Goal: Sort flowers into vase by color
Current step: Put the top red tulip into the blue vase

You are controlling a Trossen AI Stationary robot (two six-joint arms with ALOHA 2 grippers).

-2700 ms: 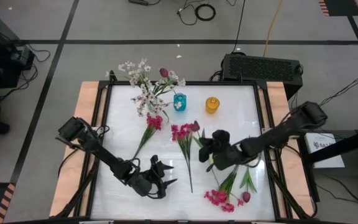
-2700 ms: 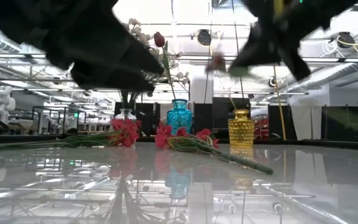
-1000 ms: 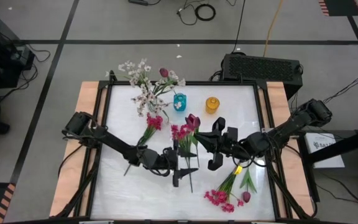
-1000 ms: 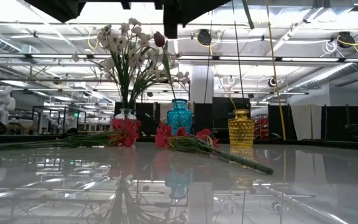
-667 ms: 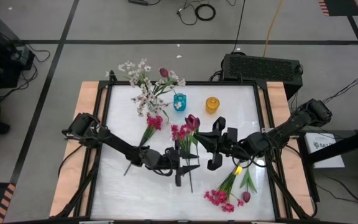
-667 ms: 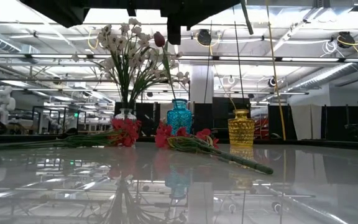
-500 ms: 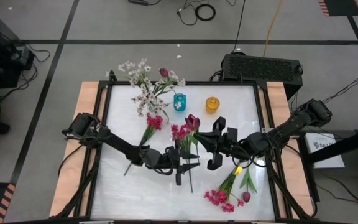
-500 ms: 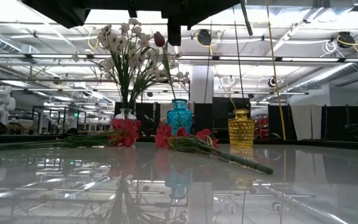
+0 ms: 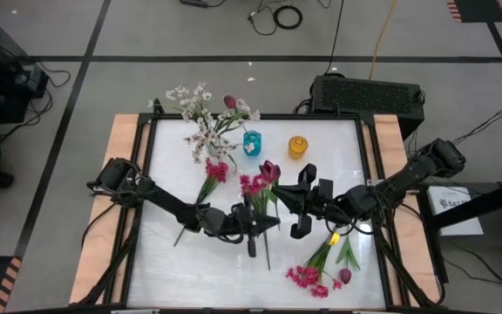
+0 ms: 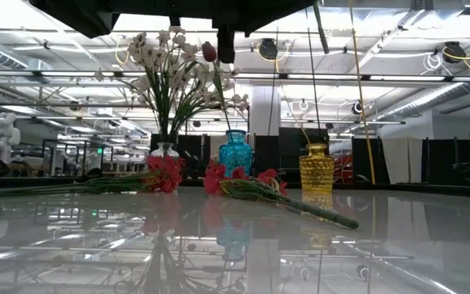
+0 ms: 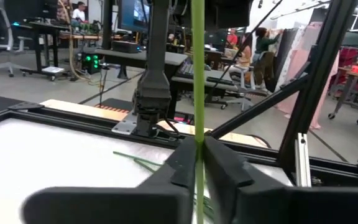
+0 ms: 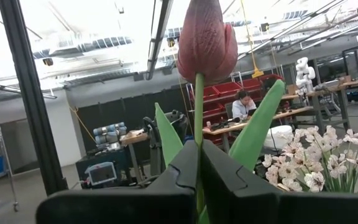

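Above the middle of the worktop (image 9: 338,139), both arms had hold of the same maroon tulip (image 9: 270,170). The right tool (image 9: 288,208) was pinching the stem just under the bloom, and in its wrist view the stem ran straight up between the pressed-together fingers (image 12: 229,177) with the tulip head (image 12: 206,40) right above. The left tool (image 9: 253,228) was clamped on the lower part of the same stem (image 11: 197,93), fingers (image 11: 225,165) tight around it. So it looked like a handover, or a two-handed steadying of the flower, partway through the sort.

At the back of the worktop stood a clear vase (image 10: 164,150) full of white blossoms (image 10: 166,73). Next to it were a blue vase (image 10: 235,153) and a yellow vase (image 10: 316,168); the blue one held another maroon tulip, the yellow one nothing clearly. Magenta sprigs (image 9: 217,171) lay flat near the vases, another magenta bunch (image 9: 306,277) sat near the front edge with one more tulip (image 9: 345,276) beside it.

My guess for the next bit: one tool has to let go so the other can carry the tulip back and drop the stem end into a narrow vase mouth. That'll need the stem kept close to vertical.
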